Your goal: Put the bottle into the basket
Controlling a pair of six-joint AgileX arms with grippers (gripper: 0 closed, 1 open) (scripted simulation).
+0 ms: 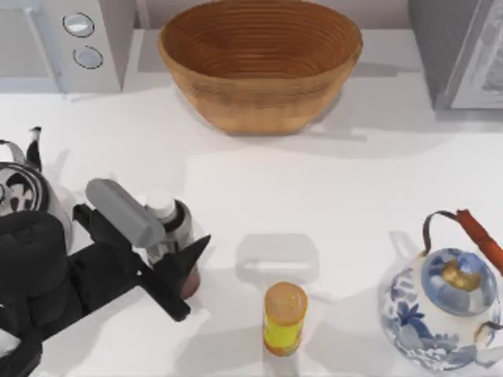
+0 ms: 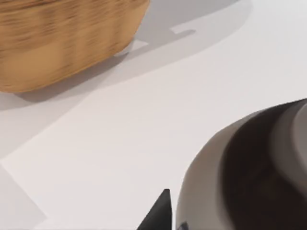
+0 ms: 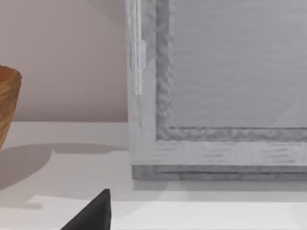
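The bottle (image 1: 174,222), with a white cap, grey label and reddish-brown lower body, stands upright at the table's front left. My left gripper (image 1: 191,276) is shut on it, with a dark finger on either side of its lower body. In the left wrist view the bottle (image 2: 249,177) looms very close beside one fingertip (image 2: 160,213). The basket (image 1: 259,63), a wide woven wicker bowl, sits at the back centre, well away from the bottle; its side (image 2: 62,43) also appears in the left wrist view. One dark fingertip (image 3: 98,213) of my parked right gripper points toward the back right.
A yellow container with an orange lid (image 1: 284,318) stands just right of the bottle. A blue-and-white teapot (image 1: 444,302) is at the front right, a silver-white kettle (image 1: 20,188) at the left. Grey appliances (image 1: 78,39) (image 1: 464,51) fill both back corners.
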